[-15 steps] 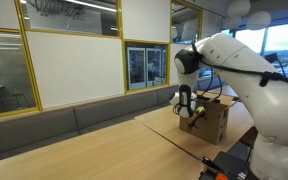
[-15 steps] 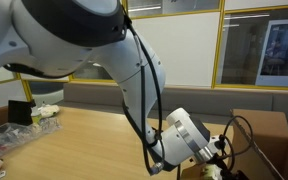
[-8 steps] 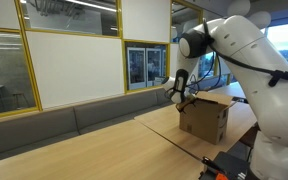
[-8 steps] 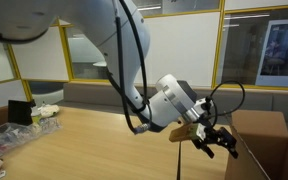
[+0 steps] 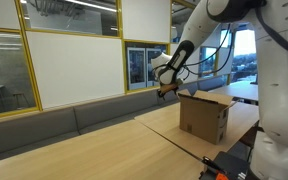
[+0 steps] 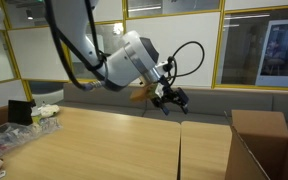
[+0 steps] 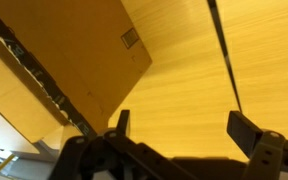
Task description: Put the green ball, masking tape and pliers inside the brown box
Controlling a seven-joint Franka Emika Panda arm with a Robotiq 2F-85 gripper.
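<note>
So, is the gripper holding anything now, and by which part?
Nothing is held. The gripper is open above the table, and nothing sits between its fingers.

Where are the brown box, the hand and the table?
brown box (image 5: 206,120), in an exterior view, on its side wall.
hand (image 7: 184,127), in the wrist view, at the bottom edge.
table (image 5: 114,150), in an exterior view, bare top.

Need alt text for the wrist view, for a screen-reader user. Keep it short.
The robot's open hand hangs empty above a light wooden table, its two fingers framing tabletop crossed by a dark seam. The brown box fills the upper left, a small label on its cardboard face.
</note>
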